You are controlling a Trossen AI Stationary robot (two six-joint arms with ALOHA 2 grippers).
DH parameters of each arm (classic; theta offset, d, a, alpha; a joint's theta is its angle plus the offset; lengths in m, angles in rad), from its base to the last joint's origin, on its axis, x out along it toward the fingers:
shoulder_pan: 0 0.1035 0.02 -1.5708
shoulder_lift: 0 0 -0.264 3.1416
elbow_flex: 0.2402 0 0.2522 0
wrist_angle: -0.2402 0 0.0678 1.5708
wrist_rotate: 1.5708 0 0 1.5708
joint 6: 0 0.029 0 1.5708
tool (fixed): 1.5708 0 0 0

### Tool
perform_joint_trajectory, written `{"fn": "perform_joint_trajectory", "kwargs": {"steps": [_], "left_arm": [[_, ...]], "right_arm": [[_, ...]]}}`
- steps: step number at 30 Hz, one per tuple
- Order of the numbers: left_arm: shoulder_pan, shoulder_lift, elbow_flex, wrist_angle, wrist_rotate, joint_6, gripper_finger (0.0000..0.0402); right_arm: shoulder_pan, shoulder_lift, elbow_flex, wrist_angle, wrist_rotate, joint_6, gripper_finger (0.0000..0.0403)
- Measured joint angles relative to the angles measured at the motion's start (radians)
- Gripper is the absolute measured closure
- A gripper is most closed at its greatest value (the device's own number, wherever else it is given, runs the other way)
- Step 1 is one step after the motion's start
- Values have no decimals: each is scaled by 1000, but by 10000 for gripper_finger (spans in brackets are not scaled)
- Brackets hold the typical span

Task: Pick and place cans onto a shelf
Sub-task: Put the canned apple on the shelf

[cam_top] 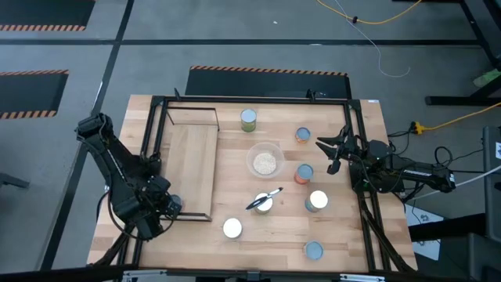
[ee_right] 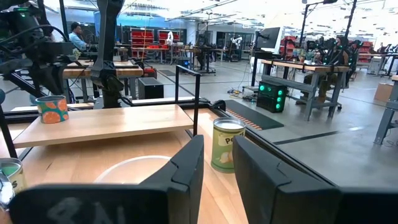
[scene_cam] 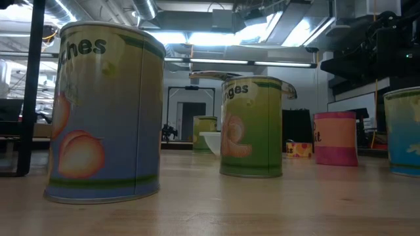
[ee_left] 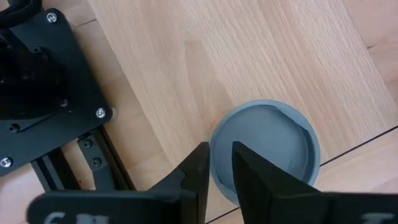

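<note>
The shelf (cam_top: pixel 192 168) is a light-wood board in a black wire frame at the table's left; it also shows in the right wrist view (ee_right: pixel 106 124). My left gripper (cam_top: pixel 168 205) (ee_left: pixel 221 155) is at the shelf's near left corner, fingers pointing down and nearly together. It is above a grey-topped can (ee_left: pixel 267 149) that stands upright on the board; this can also shows in the right wrist view (ee_right: pixel 51 109). My right gripper (cam_top: pixel 330 153) (ee_right: pixel 217 149) is over the table's right side, partly open and empty, pointing toward a pale green can (ee_right: pixel 227 144) (cam_top: pixel 248 119).
Loose cans stand on the table (cam_top: pixel 303 135), (cam_top: pixel 304 172), (cam_top: pixel 317 201), (cam_top: pixel 313 250), (cam_top: pixel 232 228). A clear bowl of grains (cam_top: pixel 265 162) sits mid-table. A silver-and-black utensil (cam_top: pixel 264 197) lies on another can. Black frame rails (cam_top: pixel 356 157) edge the table. A person (ee_right: pixel 78 37) sits far off.
</note>
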Motion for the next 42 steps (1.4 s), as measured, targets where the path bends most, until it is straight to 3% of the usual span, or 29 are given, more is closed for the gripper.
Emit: {"fn": "perform_joint_trajectory", "kwargs": {"steps": [5,14,22,30,36,42], "left_arm": [[0,2,24,-22,-48,2,317],[1,-80,133,-101,-125,39,320],[21,-186,135,-97,-326,140,320],[163,-285,137,-86,-542,447,320],[333,-340,137,-7,-539,755,320],[517,-372,97,200,-435,1139,321]], "right_arm": [[0,0,0,0,0,0,312],[0,0,0,0,0,0,312],[0,0,0,2,0,0,312],[0,0,0,44,1,0,312],[0,0,0,96,2,36,307],[0,0,11,112,74,180,248]]}}
